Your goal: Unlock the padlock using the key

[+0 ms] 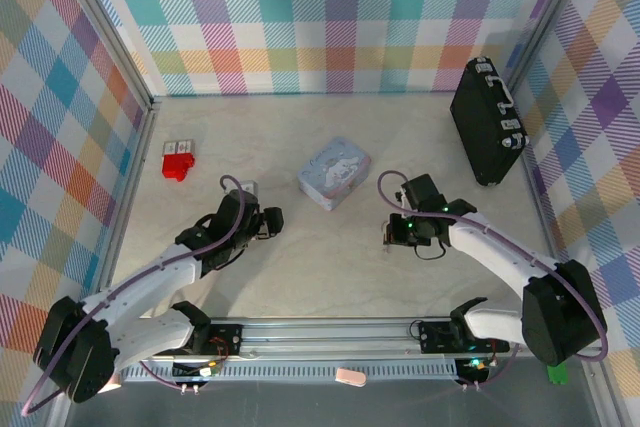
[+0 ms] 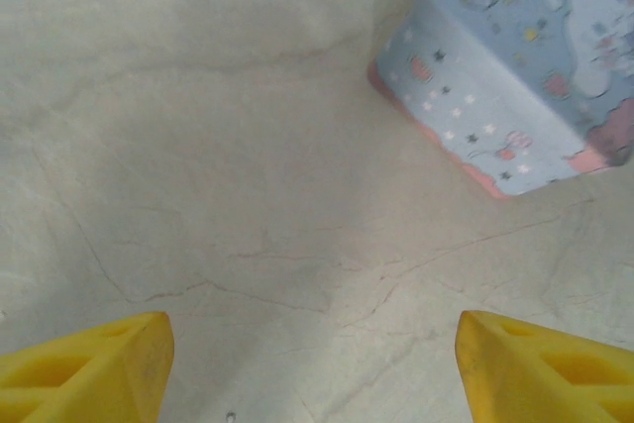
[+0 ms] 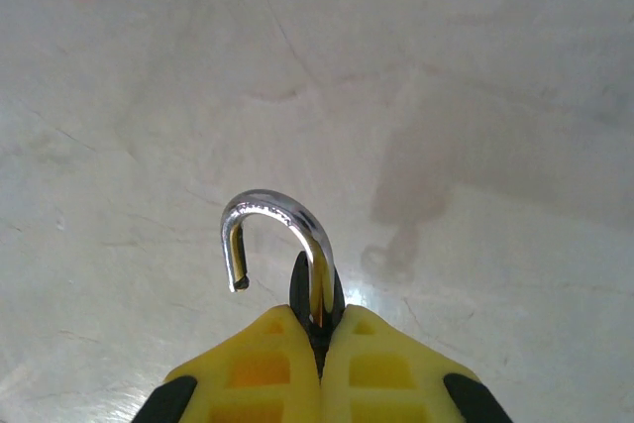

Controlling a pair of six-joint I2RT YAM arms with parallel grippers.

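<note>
One of each lies in the plaid-walled cell: one pale blue-grey printed tin (image 1: pixel 333 173), one large black briefcase (image 1: pixel 488 120), one small red block (image 1: pixel 178 161), one tiny black-bodied padlock with a silvery shackle (image 3: pixel 317 269) — and two arms.

The tin sits mid-table with its lid on, so its contents cannot be seen. The briefcase stands shut near the right wall at the far right. The red block rests near the left wall, well apart from both.

The right gripper (image 3: pixel 319 329) is closed tight on the padlock: the yellow fingers (image 3: pixel 263 364) meet around the black body, and the shackle arches up out of them. One leg runs down between the fingers; the other ends in open air above the bare table (image 3: pixel 475 96). In the top view this gripper (image 1: pixel 390 235) hangs in front and to the right of the tin, its arm bent and reaching inward.

The left gripper (image 2: pixel 312 364) is spread wide with nothing between its yellow fingertips (image 2: pixel 99 373) — only table below. From above it (image 1: pixel 270 224) sits in front and to the left of the tin, the arm stretched diagonally from its base.
</note>
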